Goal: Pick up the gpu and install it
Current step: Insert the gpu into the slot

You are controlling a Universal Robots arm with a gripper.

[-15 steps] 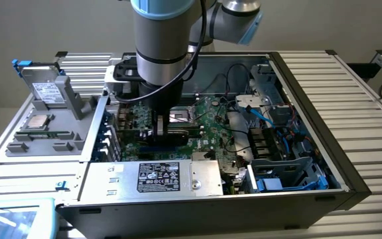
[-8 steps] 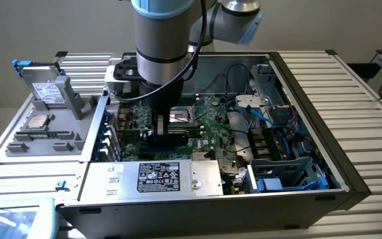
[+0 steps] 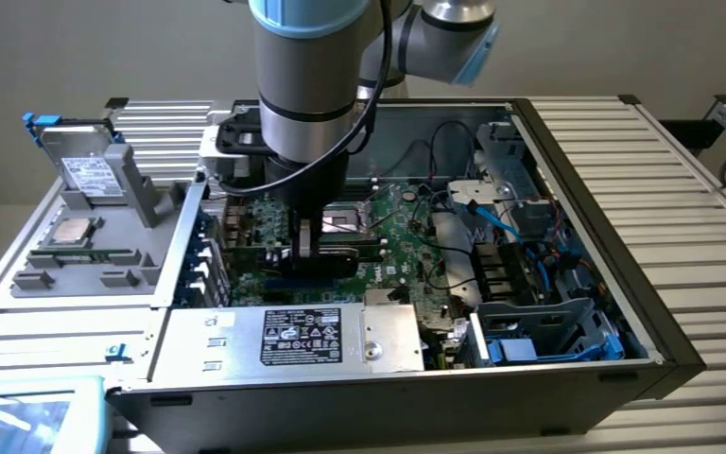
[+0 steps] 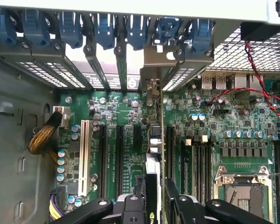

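The gpu (image 4: pixel 154 154) is held edge-on over the board (image 4: pixel 112 112), inside the case (image 3: pixel 401 407).
It is clamped in the gripper (image 4: pixel 153 207), upright so that its edge is lined along a slot; its bracket end is pointed at the rear openings (image 4: pixel 105 81).

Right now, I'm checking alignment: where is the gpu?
In the wrist view the gpu stands on edge, gripped in the hand, over the green motherboard's black expansion slots, its bracket reaching the blue rear clips.

Green motherboard (image 4: pixel 130 109), blue latches (image 4: pixel 102 28)
Black gpu (image 4: pixel 150 186) over the motherboard; latches along its edge; red-and-black twisted wire (image 4: pixel 259 74) over its corner.
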